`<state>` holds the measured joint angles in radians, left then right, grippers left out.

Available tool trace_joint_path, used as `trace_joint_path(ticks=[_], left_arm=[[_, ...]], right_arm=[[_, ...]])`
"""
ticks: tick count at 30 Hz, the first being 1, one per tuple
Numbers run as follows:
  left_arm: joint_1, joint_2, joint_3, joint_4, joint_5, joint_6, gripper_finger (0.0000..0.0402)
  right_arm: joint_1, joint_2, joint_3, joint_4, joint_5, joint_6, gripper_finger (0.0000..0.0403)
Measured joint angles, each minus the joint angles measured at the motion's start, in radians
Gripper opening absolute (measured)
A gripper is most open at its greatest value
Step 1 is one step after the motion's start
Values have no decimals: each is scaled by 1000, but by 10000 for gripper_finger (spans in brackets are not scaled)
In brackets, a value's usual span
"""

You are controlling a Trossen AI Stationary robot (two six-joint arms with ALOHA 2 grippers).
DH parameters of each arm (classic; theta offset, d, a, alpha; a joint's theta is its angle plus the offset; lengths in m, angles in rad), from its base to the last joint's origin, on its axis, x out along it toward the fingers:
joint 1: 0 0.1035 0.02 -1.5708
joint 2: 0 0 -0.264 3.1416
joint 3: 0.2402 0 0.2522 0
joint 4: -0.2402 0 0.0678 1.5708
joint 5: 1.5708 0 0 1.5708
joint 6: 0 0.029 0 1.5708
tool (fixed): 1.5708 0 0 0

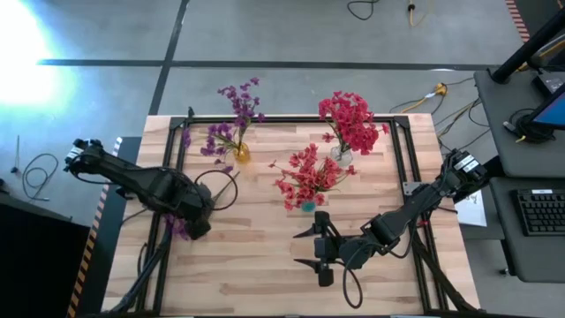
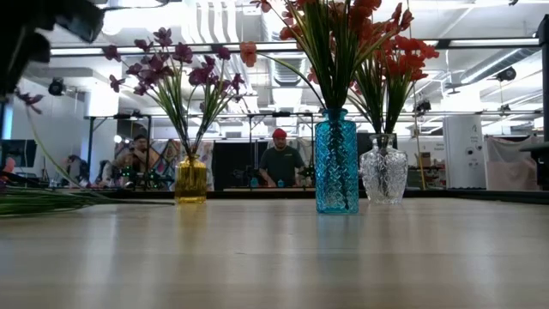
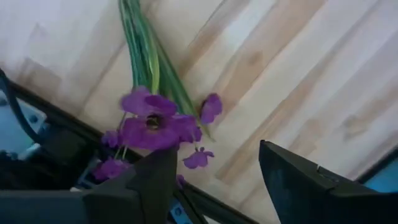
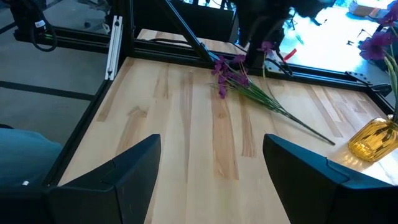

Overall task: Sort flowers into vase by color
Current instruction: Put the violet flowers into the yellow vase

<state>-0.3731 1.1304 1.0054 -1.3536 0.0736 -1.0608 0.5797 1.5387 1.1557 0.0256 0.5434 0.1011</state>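
Pale wooden planks run across the table (image 1: 265,265), framed by dark rails, with a busy workshop and seated people beyond it in the low view. Three vases stand toward the far side: a yellow vase (image 1: 241,154) with purple blossoms, a clear vase (image 1: 342,156) and a blue vase (image 1: 307,205), both with red ones.

One purple sprig (image 4: 249,87) lies flat near the table's left edge, blossoms at the rail, its thin green stem pointing toward the yellow vase. My left gripper (image 1: 196,225) hovers right over its blossom end, fingers apart with nothing between them. My right gripper (image 1: 321,252) waits near the front of the table, fingers spread wide and empty.

The sprig looks very light and floppy, and the small blossoms would likely crush or snag. I judge the bundled stem just below the flowers the best hold; further down it is thin and may slip or droop.

From above, my own left arm covers most of the sprig. My left wrist view cuts off the stem, and I cannot tell whether my fingertips touch the petals.
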Motion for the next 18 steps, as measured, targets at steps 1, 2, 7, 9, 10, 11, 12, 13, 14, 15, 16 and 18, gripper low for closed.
trace_joint_path(ticks=[1, 2, 7, 9, 10, 11, 12, 13, 14, 15, 16, 18], left_arm=[[-2, -1, 22, -11, -10, 12, 209], [-1, -1, 41, -16, -37, 27, 207], [-1, 9, 90, -6, -228, 42, 201], [-1, 22, 80, 5, -285, 34, 201], [-1, 31, 75, 3, -292, 34, 201], [-1, 42, 72, -5, -285, 35, 201], [-1, 52, 72, -14, -256, 35, 201], [-1, 60, 72, -25, -206, 33, 201], [-2, 67, 75, -44, -154, 32, 201], [-6, 72, 80, -65, -104, 31, 201], [-11, 75, 90, -81, -58, 30, 201], [-22, 81, 119, -131, -3, 28, 201]], right_arm=[[0, 0, 0, 0, 0, -1, 274], [0, 0, 0, 0, 0, -3, 274], [0, 0, 0, 0, 0, -7, 274], [0, 0, 0, 0, 0, -6, 274], [0, 0, 0, 0, 0, -3, 274], [0, 0, 0, 0, 0, 2, 274], [0, 0, 0, 0, 0, 4, 274], [0, 0, 0, 0, 0, 7, 274], [0, 0, 0, 0, 0, 10, 274], [0, 0, 0, 0, 0, 11, 274], [0, 0, 0, 0, 0, 14, 274], [0, 0, 0, 0, 0, 19, 274]])
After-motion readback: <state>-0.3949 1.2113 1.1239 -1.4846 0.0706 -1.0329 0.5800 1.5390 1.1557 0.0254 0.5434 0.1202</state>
